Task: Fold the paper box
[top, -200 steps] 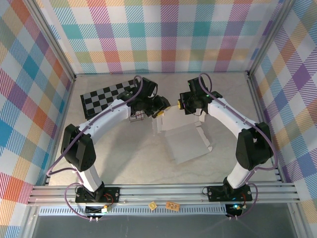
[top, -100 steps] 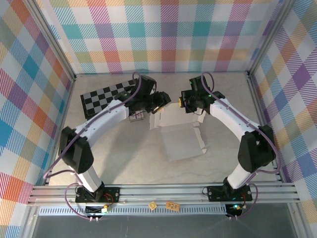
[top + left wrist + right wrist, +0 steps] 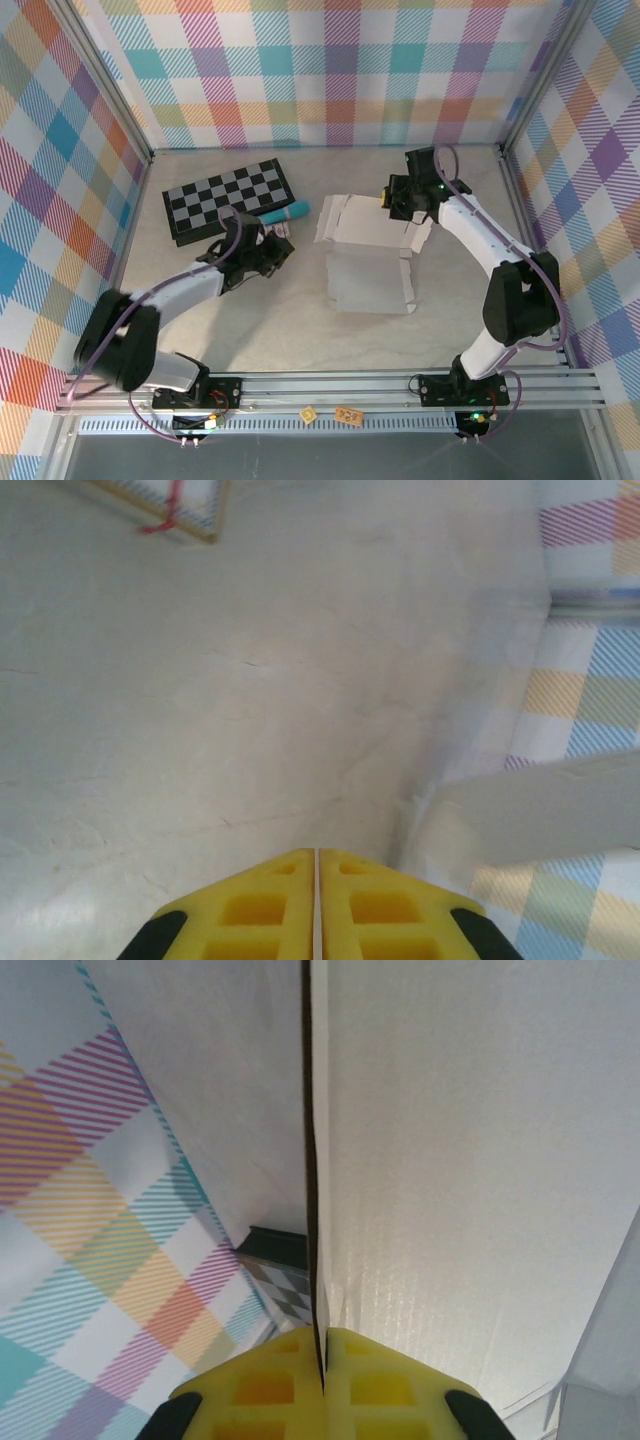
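Now the paper box [image 3: 365, 270] is held on one side only.
On the counter [image 3: 260, 325] the box lies in the middle, part-creased, far flaps raised, and it has turned slightly since a second ago. The checkerboard [image 3: 228, 198] sits to its left. The right gripper [image 3: 398, 200] stays clamped on the thin edge of a far flap. The left gripper [image 3: 272, 252] has let go, pulled back toward the near left and closed on nothing, so further folding probably needs a fresh grasp.

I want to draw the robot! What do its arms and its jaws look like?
Both the left arm and the right arm have white tube-like links with chunky black joints. A thin purple cable loops along each. The jaws are bright yellow blocks with square pockets and black corners.
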`<state>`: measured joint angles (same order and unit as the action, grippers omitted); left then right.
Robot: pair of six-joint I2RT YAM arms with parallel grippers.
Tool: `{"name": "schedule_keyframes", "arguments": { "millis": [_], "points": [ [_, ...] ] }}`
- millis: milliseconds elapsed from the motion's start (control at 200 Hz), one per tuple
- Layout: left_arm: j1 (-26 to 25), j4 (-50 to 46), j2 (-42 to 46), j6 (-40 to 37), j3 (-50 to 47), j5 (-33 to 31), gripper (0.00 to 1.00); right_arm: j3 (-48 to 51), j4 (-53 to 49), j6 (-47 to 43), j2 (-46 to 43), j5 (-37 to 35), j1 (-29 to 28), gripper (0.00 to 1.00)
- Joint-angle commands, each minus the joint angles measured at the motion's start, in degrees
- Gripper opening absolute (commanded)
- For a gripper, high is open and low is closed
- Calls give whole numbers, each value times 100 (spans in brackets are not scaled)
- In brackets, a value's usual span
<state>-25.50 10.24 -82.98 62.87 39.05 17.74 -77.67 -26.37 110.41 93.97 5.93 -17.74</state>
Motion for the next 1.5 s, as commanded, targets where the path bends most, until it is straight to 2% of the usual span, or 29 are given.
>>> {"name": "schedule_keyframes", "arguments": {
  "millis": [0, 170, 365, 910, 1230, 1495],
  "points": [
    [-131, 2868, -526, 924, -250, 55, 9, -150, -56, 567, 7, 167, 110, 0],
    [-314, 4774, -1507, 1541, -353, -270, 15, -223, -24, 877, 71, 294, 287, 0],
    [-399, 5538, -2180, 1860, -86, -266, 20, -304, -83, 955, 129, 329, 331, 0],
    [-719, 5450, -2090, 1752, 103, -209, 31, -196, 185, 1044, 251, 407, 433, 0],
    [-825, 4557, -1742, 981, 154, 117, 38, -214, 256, 1037, 307, 447, 429, 0],
    [-878, 3473, -1774, 362, 603, 296, 41, -230, 237, 984, 305, 514, 407, 0]
  ]
}}
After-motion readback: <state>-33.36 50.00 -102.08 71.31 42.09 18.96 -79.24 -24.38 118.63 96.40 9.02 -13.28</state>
